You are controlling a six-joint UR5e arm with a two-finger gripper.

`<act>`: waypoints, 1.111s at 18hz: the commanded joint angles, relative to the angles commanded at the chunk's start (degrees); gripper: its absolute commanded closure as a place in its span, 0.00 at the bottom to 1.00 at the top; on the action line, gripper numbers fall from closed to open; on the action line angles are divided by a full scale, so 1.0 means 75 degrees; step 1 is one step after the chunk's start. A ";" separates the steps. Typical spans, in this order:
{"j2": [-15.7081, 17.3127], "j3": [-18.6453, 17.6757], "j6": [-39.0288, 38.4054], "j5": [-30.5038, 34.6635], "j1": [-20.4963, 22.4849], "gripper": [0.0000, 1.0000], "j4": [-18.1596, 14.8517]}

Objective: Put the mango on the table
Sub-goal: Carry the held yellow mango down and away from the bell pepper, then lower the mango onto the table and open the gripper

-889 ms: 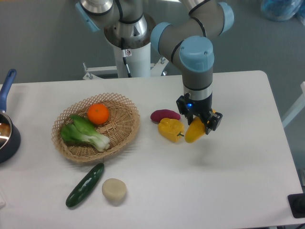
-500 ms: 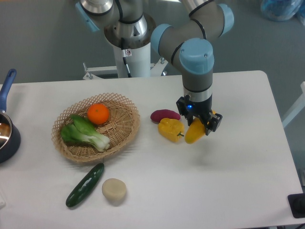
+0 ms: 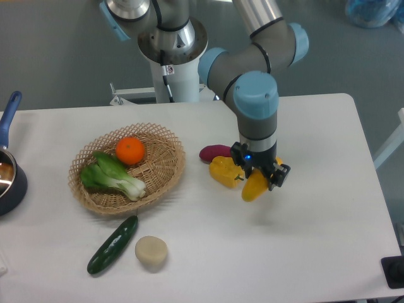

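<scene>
The mango (image 3: 254, 188) is a smooth yellow oval fruit held in my gripper (image 3: 260, 177), tilted, orange end up by the right finger. The gripper is shut on it and holds it well above the white table (image 3: 303, 240), right of the yellow bell pepper (image 3: 225, 171). The mango's lower end does not touch the tabletop.
A purple sweet potato (image 3: 214, 152) lies behind the pepper. A wicker basket (image 3: 165, 167) at left holds an orange (image 3: 130, 150) and bok choy (image 3: 112, 176). A cucumber (image 3: 112, 245) and a pale round item (image 3: 151, 250) lie in front. A blue pot (image 3: 9, 177) is at the left edge.
The gripper has moved slightly down and toward the front left with the mango still in it. The other objects have not moved.
</scene>
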 joint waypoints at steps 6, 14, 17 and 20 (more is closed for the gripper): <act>-0.0737 0.0478 -0.1357 0.0901 -0.0914 0.32 0.0178; -0.1384 0.1196 -0.2615 0.1606 -0.1607 0.00 0.0178; -0.1208 0.1090 -0.2615 0.1536 -0.1584 0.00 0.0178; -0.0858 0.0857 -0.2627 0.1489 -0.1292 0.00 0.0178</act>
